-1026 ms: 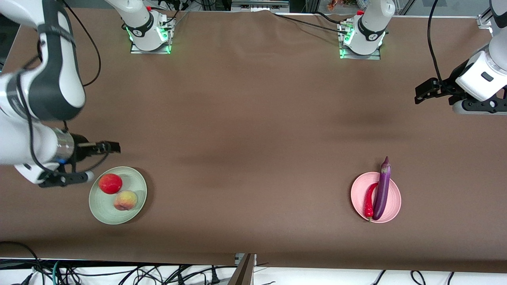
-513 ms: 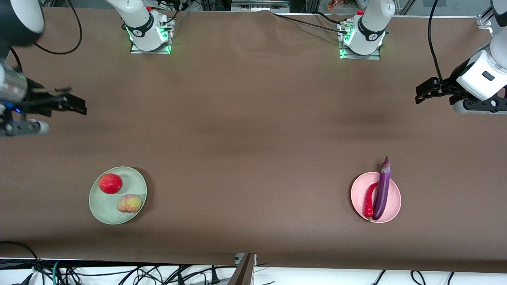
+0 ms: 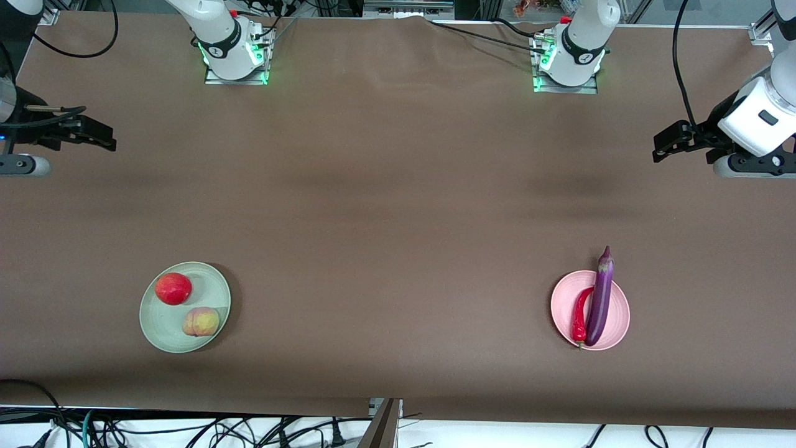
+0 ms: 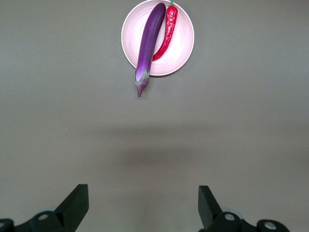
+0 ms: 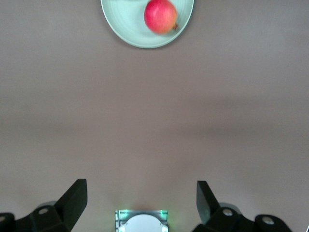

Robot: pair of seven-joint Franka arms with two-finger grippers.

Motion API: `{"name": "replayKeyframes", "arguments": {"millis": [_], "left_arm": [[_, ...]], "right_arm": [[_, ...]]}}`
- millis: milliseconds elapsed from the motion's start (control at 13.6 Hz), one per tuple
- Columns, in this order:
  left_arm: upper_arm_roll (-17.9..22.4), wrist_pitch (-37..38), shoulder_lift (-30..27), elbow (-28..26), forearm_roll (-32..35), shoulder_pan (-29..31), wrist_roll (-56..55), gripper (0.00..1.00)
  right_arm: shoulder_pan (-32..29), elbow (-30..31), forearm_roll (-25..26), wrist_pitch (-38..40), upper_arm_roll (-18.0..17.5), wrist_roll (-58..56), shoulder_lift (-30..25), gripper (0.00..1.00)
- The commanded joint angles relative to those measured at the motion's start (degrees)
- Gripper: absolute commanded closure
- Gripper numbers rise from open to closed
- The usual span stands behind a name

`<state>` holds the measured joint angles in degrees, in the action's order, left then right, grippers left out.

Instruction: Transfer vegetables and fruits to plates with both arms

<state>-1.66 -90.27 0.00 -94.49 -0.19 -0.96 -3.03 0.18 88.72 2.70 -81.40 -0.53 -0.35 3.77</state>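
The pale green plate (image 3: 163, 326) holds the red pomegranate (image 3: 173, 289) and the peach (image 3: 201, 322). The pink plate (image 3: 619, 314) holds the purple eggplant (image 3: 600, 298), its stem end over the rim, and the red chili (image 3: 580, 314) beside it. My right gripper (image 3: 93, 138) is open and empty, raised over bare table at the right arm's end. My left gripper (image 3: 665, 144) is open and empty, raised at the left arm's end. The left wrist view shows the pink plate (image 4: 183, 43), eggplant (image 4: 148, 43) and chili (image 4: 167, 34). The right wrist view shows the green plate (image 5: 125, 24) and pomegranate (image 5: 161, 16).
A brown cloth (image 3: 398, 205) covers the table. The two arm bases (image 3: 233, 53) (image 3: 569, 59) stand with green lights along the edge farthest from the front camera. Cables hang below the edge nearest that camera.
My right gripper has risen from beside the green plate and drawn back toward its end of the table. The peach has rolled slightly on the plate. The left arm has barely moved.
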Motion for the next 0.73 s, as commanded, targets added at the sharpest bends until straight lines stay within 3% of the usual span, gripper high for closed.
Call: {"name": "replayKeyframes", "arguments": {"millis": [0,659], "left_arm": [[0.16,0.18,-0.88,-0.34,0.98,-0.18,0.83,0.00],[0.25,0.27,-0.97,-0.34,0.98,-0.18,0.92,0.00]], "right_arm": [[-0.36,4.01,0.37,-0.42,-1.14,1.23,-3.78,0.00],[-0.27,1.03,-0.51,0.10,-0.88,0.44,-1.41,0.00]]}}
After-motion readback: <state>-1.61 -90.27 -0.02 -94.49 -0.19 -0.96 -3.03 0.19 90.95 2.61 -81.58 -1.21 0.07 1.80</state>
